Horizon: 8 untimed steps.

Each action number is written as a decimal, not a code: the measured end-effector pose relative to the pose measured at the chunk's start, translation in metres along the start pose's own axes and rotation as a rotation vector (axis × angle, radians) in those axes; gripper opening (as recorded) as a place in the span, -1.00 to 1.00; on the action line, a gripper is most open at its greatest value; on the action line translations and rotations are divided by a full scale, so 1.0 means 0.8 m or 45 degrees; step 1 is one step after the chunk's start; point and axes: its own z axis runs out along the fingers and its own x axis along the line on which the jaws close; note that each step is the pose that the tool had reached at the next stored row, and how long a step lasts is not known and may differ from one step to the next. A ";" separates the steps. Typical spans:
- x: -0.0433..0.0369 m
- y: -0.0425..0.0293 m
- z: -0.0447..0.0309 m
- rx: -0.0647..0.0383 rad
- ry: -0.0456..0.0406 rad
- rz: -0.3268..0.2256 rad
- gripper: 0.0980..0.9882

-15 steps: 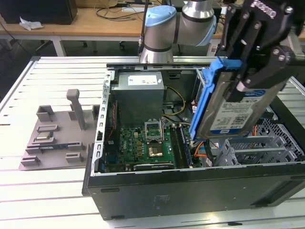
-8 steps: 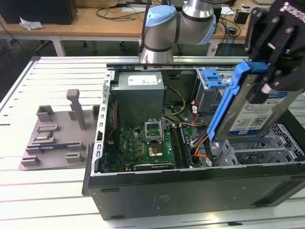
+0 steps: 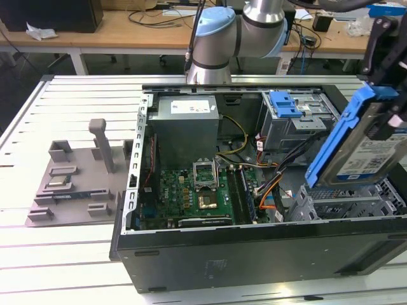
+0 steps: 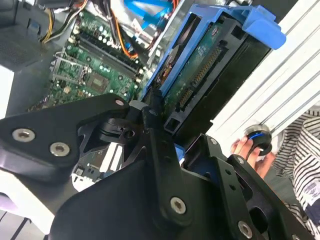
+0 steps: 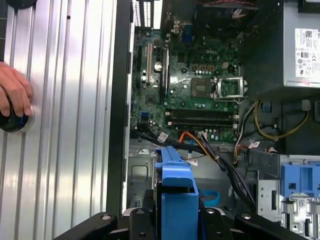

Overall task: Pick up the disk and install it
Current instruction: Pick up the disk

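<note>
Your black linkage gripper has its jaws pinching the silver-grey metal disk in its blue plastic carrier. You hold it tilted above the open black computer case, at the case's end on the exterior view's right. The disk's lower edge hangs close over the case's perforated grey metal drive cage. Orange and black cables crowd the gap between cage and green motherboard. Outside the case wall, a person's hand rests on a black knob on the slatted aluminium table.
</note>
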 end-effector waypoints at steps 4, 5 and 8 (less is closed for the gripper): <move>0.000 -0.0103 0.0007 -0.001 0.000 0.000 -0.39; 0.000 -0.0103 0.0009 -0.001 0.000 0.000 -0.39; 0.000 -0.0103 0.0012 -0.001 0.000 0.000 -0.39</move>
